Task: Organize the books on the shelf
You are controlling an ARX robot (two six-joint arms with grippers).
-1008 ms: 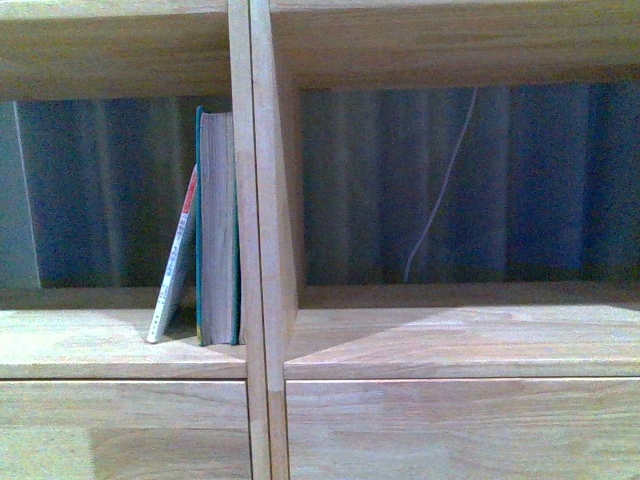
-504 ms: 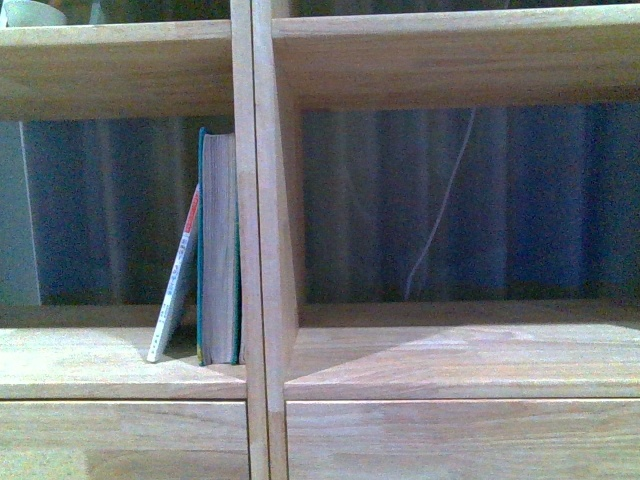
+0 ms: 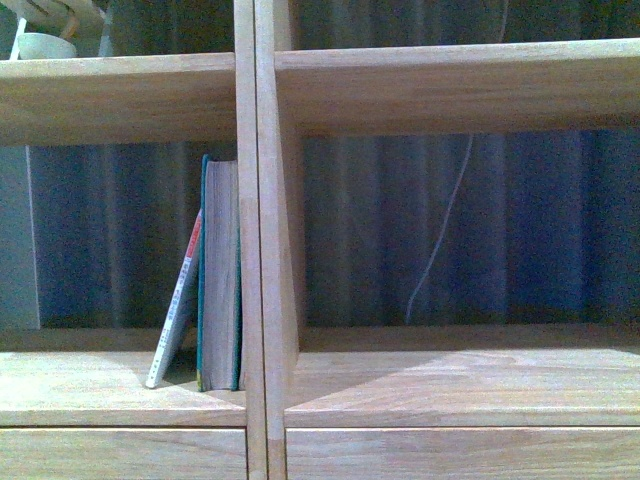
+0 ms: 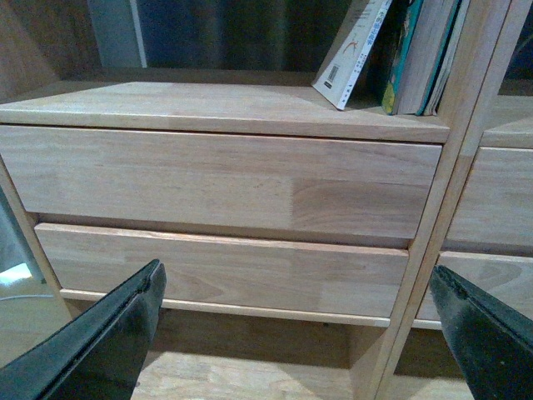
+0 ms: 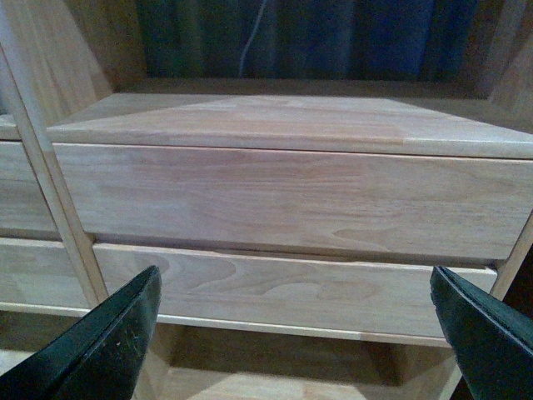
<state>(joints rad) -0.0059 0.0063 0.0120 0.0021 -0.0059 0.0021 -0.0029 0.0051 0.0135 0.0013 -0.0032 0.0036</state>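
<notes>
The left tool (image 4: 296,333) is seen in its wrist view with its two dark fingers (image 4: 108,342) spread wide apart and nothing held between them. It is held low in front of the left pair of drawer fronts (image 4: 225,187) of the shelf (image 3: 258,250). The right tool (image 5: 296,333) is likewise seen spread wide and empty in its own wrist view, facing the right pair of drawer fronts (image 5: 291,200). Neither tool is shown in the front view.

Above the left drawers, on the board of the left compartment, two books are found. The teal book (image 3: 220,275) is stood upright, pressed against the central divider (image 3: 258,200), with its cream page edges turned forward. The thin white paperback (image 3: 176,320) is placed just beside it, on the side away from the divider, and is tilted: its foot is set away from the teal book while its top is leaned against the teal cover. A barcode on the paperback (image 4: 350,50) is seen in the left wrist view.

The right compartment is backed by a dark pleated curtain (image 3: 540,230), in front of which a thin pale cord (image 3: 440,240) is hung. On the upper left board a pale bowl (image 3: 45,45) is partly seen.
</notes>
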